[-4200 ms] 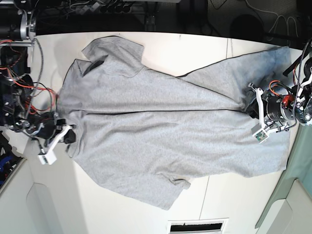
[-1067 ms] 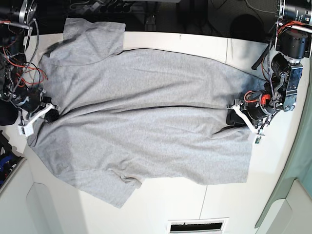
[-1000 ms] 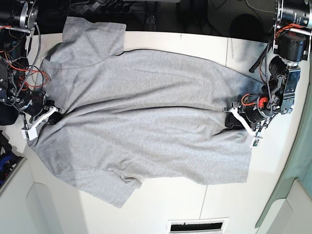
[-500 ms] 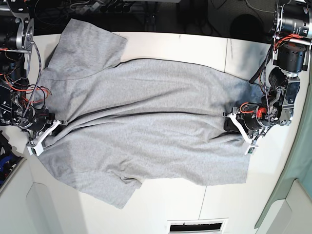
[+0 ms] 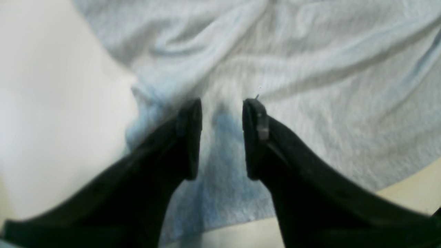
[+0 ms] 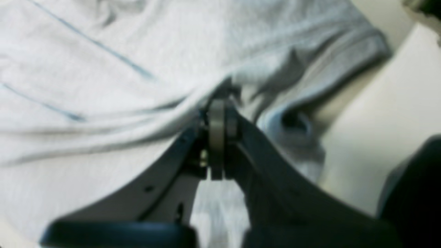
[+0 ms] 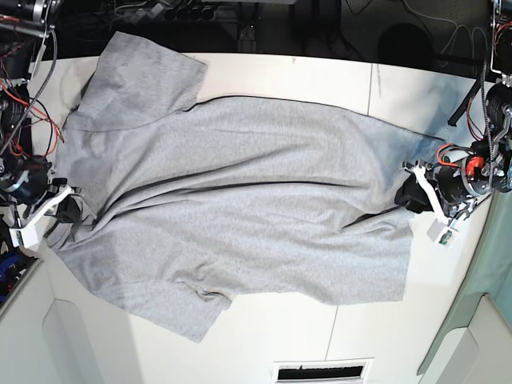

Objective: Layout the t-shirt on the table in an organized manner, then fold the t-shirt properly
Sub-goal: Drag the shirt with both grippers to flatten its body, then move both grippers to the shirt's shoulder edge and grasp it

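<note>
Left wrist: left gripper (image 5: 222, 110) spread, shirt (image 5: 310, 69) hem between the jaws, unpinched; table (image 5: 51, 103) beside.
Right wrist: right gripper (image 6: 217, 113) pressed together, holding nothing, above the shirt; blurred.
Base: shirt spread flat across table (image 7: 288, 68), sleeves out, grippers at opposite ends.
Writing: none readable in any view.

Both wrist views are soft with blur: the t-shirt (image 5: 310, 69) runs past some edges, its weave lost. The right gripper (image 6: 217, 113) has no fabric between its closed black fingers. In the base view, both arms (left and right borders) are cropped.
</note>
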You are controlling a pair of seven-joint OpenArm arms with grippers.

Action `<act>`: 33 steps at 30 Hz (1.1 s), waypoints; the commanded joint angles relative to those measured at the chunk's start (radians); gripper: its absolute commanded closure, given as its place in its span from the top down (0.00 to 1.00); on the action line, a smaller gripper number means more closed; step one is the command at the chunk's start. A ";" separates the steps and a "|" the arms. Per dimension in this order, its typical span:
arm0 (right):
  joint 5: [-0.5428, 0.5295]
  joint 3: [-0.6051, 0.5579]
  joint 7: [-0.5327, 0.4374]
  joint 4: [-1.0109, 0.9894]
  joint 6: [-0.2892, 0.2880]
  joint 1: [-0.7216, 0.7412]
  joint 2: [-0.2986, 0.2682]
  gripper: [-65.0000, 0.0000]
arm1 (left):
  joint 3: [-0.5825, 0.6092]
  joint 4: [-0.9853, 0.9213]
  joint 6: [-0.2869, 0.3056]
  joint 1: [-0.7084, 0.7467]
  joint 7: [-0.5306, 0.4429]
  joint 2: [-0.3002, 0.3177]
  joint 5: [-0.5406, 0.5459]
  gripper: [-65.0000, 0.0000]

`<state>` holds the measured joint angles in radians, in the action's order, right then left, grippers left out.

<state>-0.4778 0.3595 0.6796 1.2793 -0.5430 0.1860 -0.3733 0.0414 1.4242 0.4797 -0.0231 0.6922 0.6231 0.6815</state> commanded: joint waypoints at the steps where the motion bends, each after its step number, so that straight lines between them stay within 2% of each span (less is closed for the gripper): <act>1: -0.048 0.025 -0.002 0.043 -0.011 -0.028 -0.031 0.00 | -0.048 0.031 0.003 0.010 -0.014 0.020 0.026 0.35; 5: -0.141 0.109 0.036 0.130 -0.016 -0.195 -0.054 0.00 | -0.201 0.036 0.004 0.117 -0.014 0.020 0.032 0.36; 9: -0.202 0.202 0.078 0.165 -0.031 -0.325 -0.053 0.00 | -0.319 0.032 0.004 0.186 -0.014 0.020 0.022 0.50; 11: -0.229 0.248 0.081 0.165 -0.030 -0.379 -0.053 0.01 | -0.339 0.025 0.002 0.204 -0.014 0.020 -0.011 0.50; 15: -0.310 0.305 0.125 0.165 -0.026 -0.466 -0.053 0.35 | -0.339 0.002 -0.005 0.243 -0.014 0.020 -0.012 0.50; 17: -0.342 0.307 0.163 0.165 -0.030 -0.497 -0.051 0.41 | -0.339 0.006 -0.008 0.271 -0.015 0.020 -0.012 0.50; 20: -0.341 0.306 0.166 0.165 -0.030 -0.526 -0.040 0.42 | -0.349 0.027 -0.072 0.311 -0.010 0.020 -0.011 0.50; 22: -0.341 0.306 0.166 0.164 -0.031 -0.536 -0.039 0.42 | -0.352 0.051 -0.079 0.338 -0.002 0.020 -0.011 0.50; 25: -0.342 0.306 0.166 0.164 -0.031 -0.541 -0.039 0.42 | -0.352 0.110 -0.070 0.378 0.024 0.019 0.027 0.50; 29: -0.355 0.291 0.166 0.164 -0.037 -0.541 -0.039 0.42 | -0.352 0.178 -0.026 0.422 0.039 0.003 0.070 0.50; 33: -0.335 0.214 0.163 0.164 -0.037 -0.541 -0.039 0.42 | -0.352 0.188 -0.022 0.428 0.039 -0.037 0.069 0.50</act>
<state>-0.8005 0.5663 0.8555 1.4269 -0.5728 -0.3550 -0.3931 -0.3019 1.5986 0.4507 0.4049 0.7444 0.5678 0.7422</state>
